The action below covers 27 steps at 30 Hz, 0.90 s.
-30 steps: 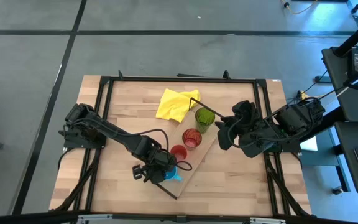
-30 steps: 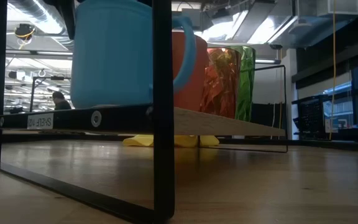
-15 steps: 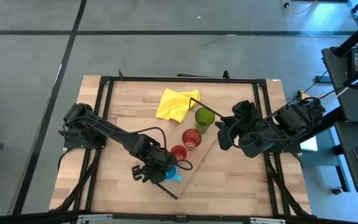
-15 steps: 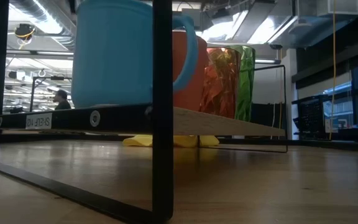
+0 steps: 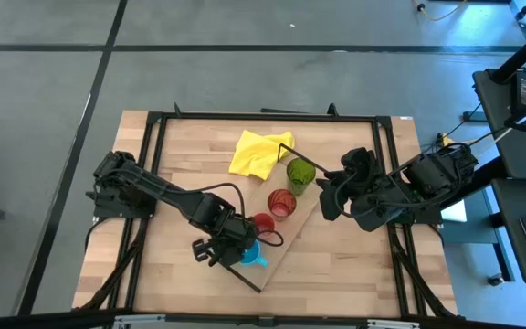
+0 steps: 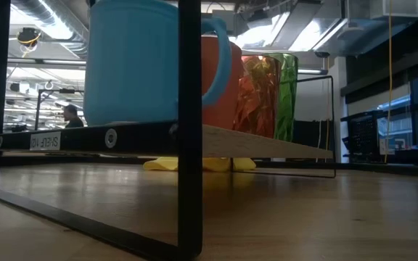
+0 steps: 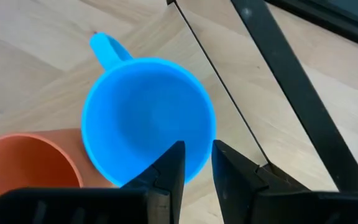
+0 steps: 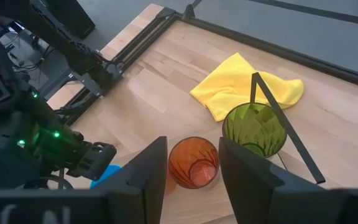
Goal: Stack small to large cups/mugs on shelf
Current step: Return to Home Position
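Shelf first: the long light-wood board lies slantwise across the middle of the tabletop, one end toward 1 o'clock and the other toward 7 o'clock. All four cups stand upright on it in a single row.

The green tumbler, the tallest, takes the 1 o'clock end. The dark red glass is just beside it, then the smaller red cup. The blue mug closes the row at the 7 o'clock end, its handle pointing toward the board's near edge. The row steps down in height from one end to the other, which is what the job asks for, so the sorting looks finished. A yellow cloth lies off the board at 11 o'clock from the tumbler and plays no part.

The left arm reaches from 9 o'clock across the tabletop, elbow low. The left pincer points straight down over the mug's rim, its jaws only narrowly parted. It seems to hold nothing, though whether a finger brushes the rim is hard to tell. A straight lift would be the safe way clear.

The right arm is folded at 3 o'clock. The right pincer hovers about a third open and empty, facing the glass and tumbler.
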Tool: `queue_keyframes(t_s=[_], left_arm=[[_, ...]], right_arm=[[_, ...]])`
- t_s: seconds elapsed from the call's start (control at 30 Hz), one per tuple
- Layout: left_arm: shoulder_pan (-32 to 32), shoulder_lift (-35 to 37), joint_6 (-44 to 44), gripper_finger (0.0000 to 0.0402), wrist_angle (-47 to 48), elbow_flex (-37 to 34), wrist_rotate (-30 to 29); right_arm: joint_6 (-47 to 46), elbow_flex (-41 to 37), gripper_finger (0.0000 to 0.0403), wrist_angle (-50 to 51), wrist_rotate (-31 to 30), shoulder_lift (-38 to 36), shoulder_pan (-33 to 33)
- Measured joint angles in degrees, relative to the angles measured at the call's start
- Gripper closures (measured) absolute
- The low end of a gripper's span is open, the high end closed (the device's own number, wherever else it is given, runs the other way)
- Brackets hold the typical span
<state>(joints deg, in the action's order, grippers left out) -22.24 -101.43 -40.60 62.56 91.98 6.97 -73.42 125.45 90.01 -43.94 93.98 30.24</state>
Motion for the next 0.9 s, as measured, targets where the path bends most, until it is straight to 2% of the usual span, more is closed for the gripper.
queue_keyframes(t_s=[0.3, 0.9], left_arm=[[1.67, 0.39, 0.02, 0.0327, 0.47, 0.01, -1.86], [8.13, 0.52, -1.48, 0.0327, -0.71, 0.04, -1.47]], right_arm=[[0.00, 0.00, 0.0256, 0.00, 0.01, 0.04, 0.00], [0.21, 0.00, 0.0256, 0.00, 0.08, 0.04, 0.00]])
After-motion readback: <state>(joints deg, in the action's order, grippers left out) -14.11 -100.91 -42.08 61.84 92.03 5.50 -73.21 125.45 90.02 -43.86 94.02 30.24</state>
